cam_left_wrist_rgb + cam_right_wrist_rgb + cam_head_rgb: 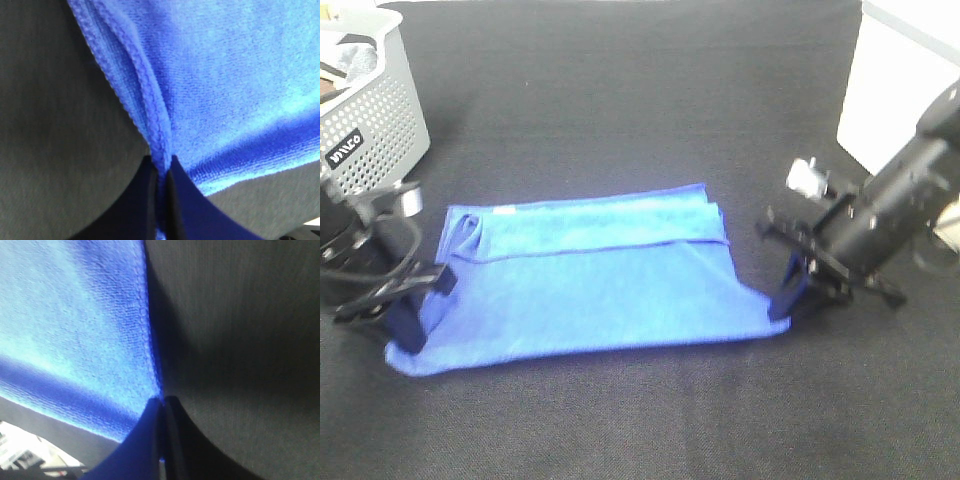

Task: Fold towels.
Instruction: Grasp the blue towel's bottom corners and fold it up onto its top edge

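Royal-blue microfibre towel point(600, 295) is laid flat on the black worktop point(620, 100), between the two arms. A narrower band is seen along its far side, so one lengthwise fold is judged to be made, or partly made. The near left corner is pinched by the left fingers point(137, 210), which are clenched on the hem. The near right corner is gripped likewise by the right fingers point(142, 440). The task is judged to be in progress: the near edge is not yet carried over, and the crosswise folds are left to be done.
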